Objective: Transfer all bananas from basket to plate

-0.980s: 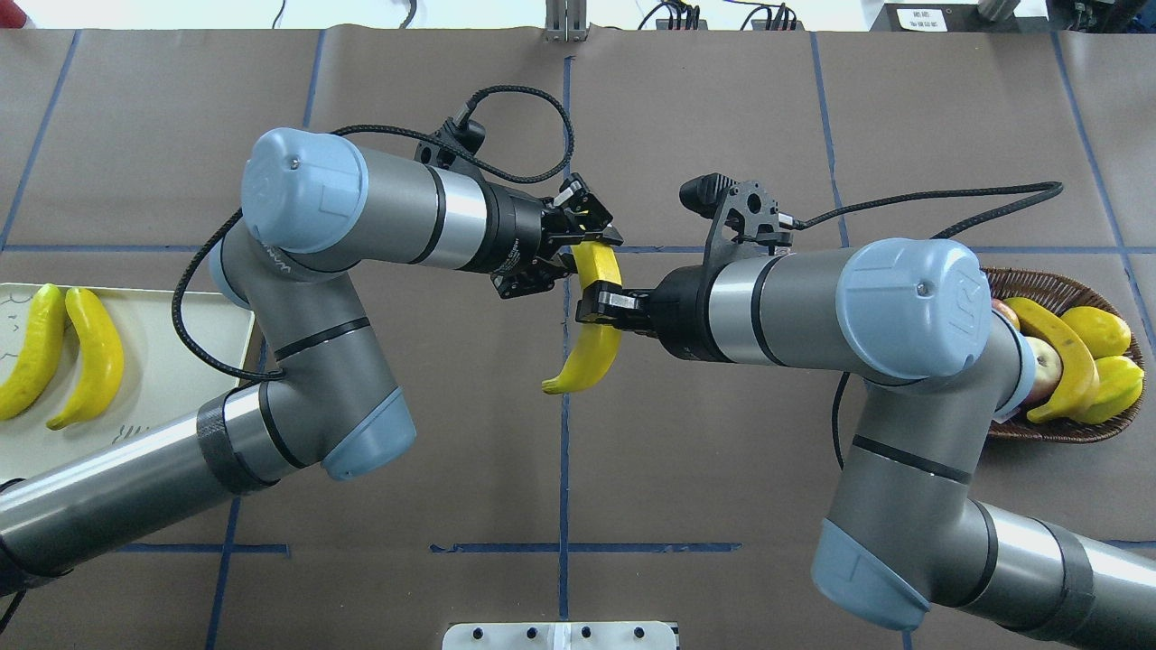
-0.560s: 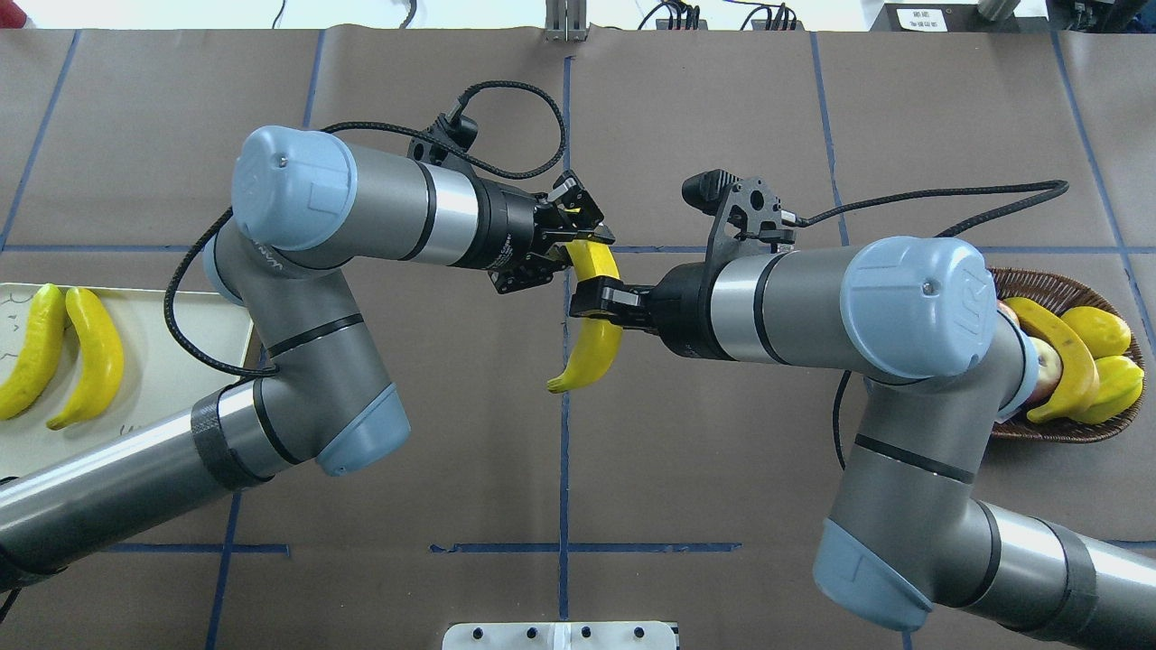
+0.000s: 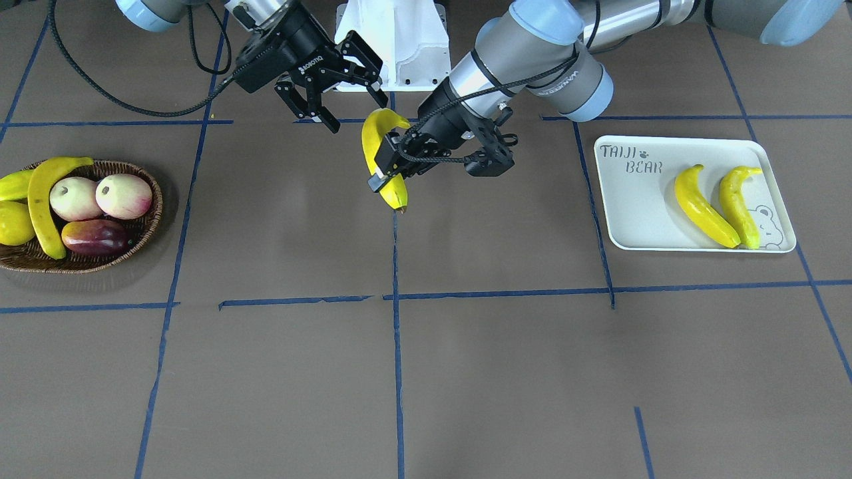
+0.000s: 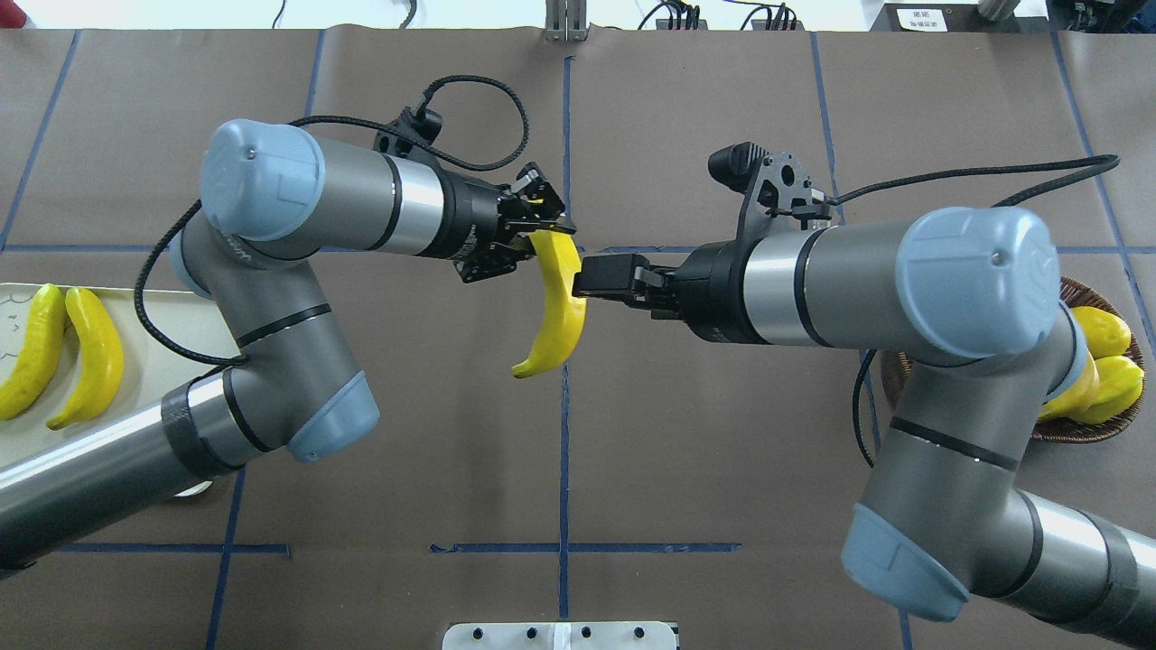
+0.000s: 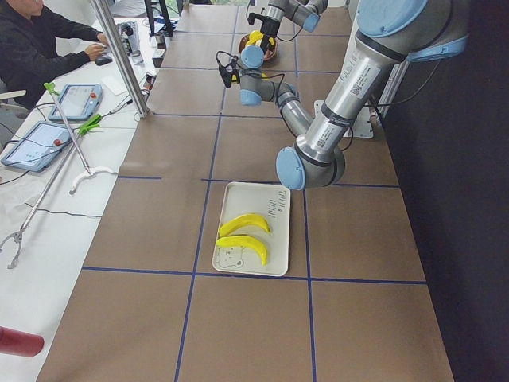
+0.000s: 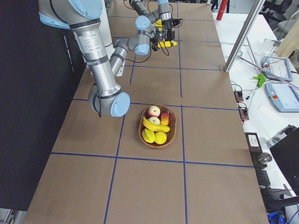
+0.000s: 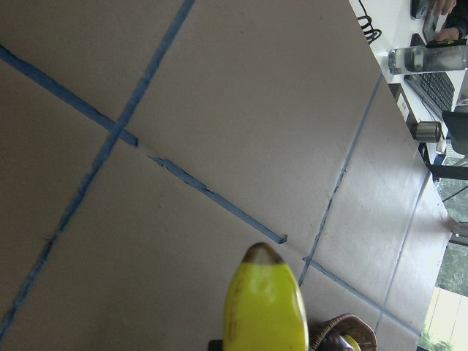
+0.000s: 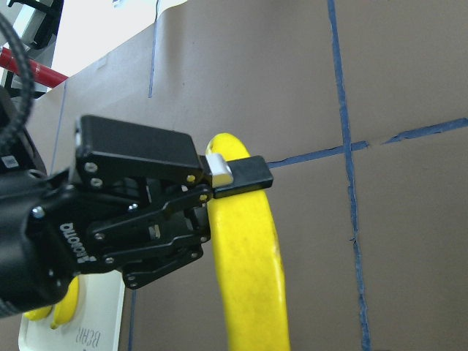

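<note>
Banana [image 3: 372, 143] hangs clamped in left gripper [image 3: 389, 165]; right gripper [image 3: 356, 110] gapes empty beside it.

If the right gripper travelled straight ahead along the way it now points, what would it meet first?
Most likely the banana that the left gripper holds. The right gripper is open and points at the banana's side from close by. I cannot tell whether they touch.

Left gripper [image 4: 542, 238] clamped, right gripper [image 3: 355, 112] spread
</note>
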{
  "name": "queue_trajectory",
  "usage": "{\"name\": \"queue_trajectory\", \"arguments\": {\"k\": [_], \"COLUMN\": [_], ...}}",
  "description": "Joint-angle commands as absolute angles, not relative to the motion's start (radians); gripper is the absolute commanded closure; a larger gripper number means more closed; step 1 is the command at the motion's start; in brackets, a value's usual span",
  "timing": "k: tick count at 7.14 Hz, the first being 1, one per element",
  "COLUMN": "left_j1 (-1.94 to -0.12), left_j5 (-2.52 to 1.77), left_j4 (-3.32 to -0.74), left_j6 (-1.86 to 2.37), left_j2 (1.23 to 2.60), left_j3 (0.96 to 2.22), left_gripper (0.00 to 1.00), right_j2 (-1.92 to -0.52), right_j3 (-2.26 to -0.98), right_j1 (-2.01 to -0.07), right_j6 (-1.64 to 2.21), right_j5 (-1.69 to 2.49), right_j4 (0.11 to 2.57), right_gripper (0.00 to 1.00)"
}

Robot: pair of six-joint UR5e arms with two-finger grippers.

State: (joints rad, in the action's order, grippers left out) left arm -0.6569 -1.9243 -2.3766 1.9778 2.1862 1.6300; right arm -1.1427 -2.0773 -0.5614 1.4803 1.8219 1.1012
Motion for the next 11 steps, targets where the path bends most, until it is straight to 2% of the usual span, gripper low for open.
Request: {"name": "queue_trajectory", "arguments": {"k": [1, 2, 3, 5, 6, 7, 8, 10, 11], "left_j1": [-0.771, -0.784, -0.801, -0.807, -0.807, -0.798, -0.802, -0.801, -0.799], "left_j5": [-1.985, -1.988, -1.979, -1.913, -1.892, -1.888, -1.881, -1.893, -1.893], "left_j4": [-2.373, -2.372, -2.375, -2.375, -2.375, -2.373, -2.375, -2.373, -2.373], "left_j6": [1.838, 1.672, 1.508, 1.334, 1.306, 1.315, 1.312, 1.305, 1.304], "left_j2": [1.978, 1.763, 1.611, 1.447, 1.43, 1.448, 1.442, 1.447, 1.45], "left_j3": [1.676, 1.769, 1.793, 1.787, 1.787, 1.767, 1.772, 1.769, 1.769], "left_gripper": [1.0, 1.0, 1.0, 1.0, 0.89, 0.2, 0.0, 0.0, 0.0], "right_j2": [-1.221, -1.259, -1.303, -1.374, -1.39, -1.39, -1.399, -1.457, -1.542], "right_j3": [-2.118, -2.117, -2.12, -2.115, -2.115, -2.114, -2.115, -2.114, -2.115], "right_j1": [-0.714, -0.811, -0.874, -0.888, -0.894, -0.896, -0.9, -0.931, -0.954], "right_j6": [1.468, 1.436, 1.308, 1.186, 1.168, 1.167, 1.166, 1.094, 0.968], "right_j5": [2.022, 2.113, 2.178, 2.186, 2.186, 2.186, 2.186, 2.187, 2.189], "right_j4": [1.149, 1.157, 1.195, 1.213, 1.213, 1.213, 1.213, 1.213, 1.21], "right_gripper": [0.0, 0.0, 0.0, 0.0, 0.0, 0.0, 0.0, 0.0, 0.0]}}
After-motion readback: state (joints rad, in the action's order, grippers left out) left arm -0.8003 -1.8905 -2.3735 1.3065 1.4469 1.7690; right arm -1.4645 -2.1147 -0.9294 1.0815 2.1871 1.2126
